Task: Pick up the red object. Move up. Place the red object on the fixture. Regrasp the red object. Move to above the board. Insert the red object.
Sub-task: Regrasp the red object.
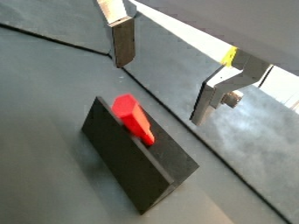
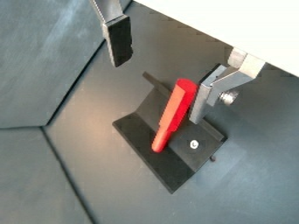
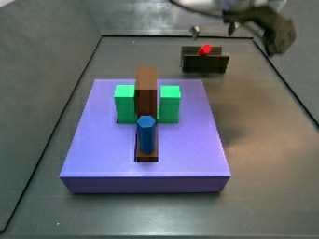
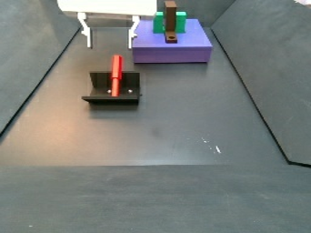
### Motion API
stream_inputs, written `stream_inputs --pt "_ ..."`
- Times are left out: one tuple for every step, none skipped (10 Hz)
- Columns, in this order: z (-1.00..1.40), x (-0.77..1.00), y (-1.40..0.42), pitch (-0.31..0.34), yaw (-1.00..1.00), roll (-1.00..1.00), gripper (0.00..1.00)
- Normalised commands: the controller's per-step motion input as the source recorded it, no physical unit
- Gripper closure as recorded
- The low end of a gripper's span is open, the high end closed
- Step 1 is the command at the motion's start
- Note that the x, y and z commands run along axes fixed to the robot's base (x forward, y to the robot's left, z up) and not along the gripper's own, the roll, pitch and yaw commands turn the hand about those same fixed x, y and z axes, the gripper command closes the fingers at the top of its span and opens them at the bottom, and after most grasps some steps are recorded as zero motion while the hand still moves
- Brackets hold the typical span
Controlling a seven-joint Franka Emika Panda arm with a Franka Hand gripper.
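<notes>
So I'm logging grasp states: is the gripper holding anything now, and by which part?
Nothing is held. The gripper hangs open above the fixture, its fingers clear of the red object, which rests on the fixture.

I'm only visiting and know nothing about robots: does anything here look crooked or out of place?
Only the red object looks odd: it leans tilted on the fixture, not flat. The pincer hangs open above it, holding nothing. On the board, the pieces look tidy.
</notes>
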Motion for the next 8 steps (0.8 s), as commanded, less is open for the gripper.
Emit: stream_inputs --pt "-0.25 0.00 -0.13 0.103 0.00 1.00 0.00" --pt "-0.29 0.00 -0.07 0.140 0.00 0.97 0.00" --pt "-0.19 0.00 -0.11 0.149 0.00 0.74 0.00" --pt "-0.08 0.00 -0.16 0.120 -0.06 0.51 0.00" --pt "0.00 0.00 -0.04 0.000 0.00 0.00 0.00" --pt "-0.04 0.02 0.00 0.000 0.00 0.00 0.00" --pt "-0.31 0.09 0.07 -0.131 0.00 0.00 0.00" --pt "-0.35 0.10 0.16 -0.137 0.00 -0.05 0.00"
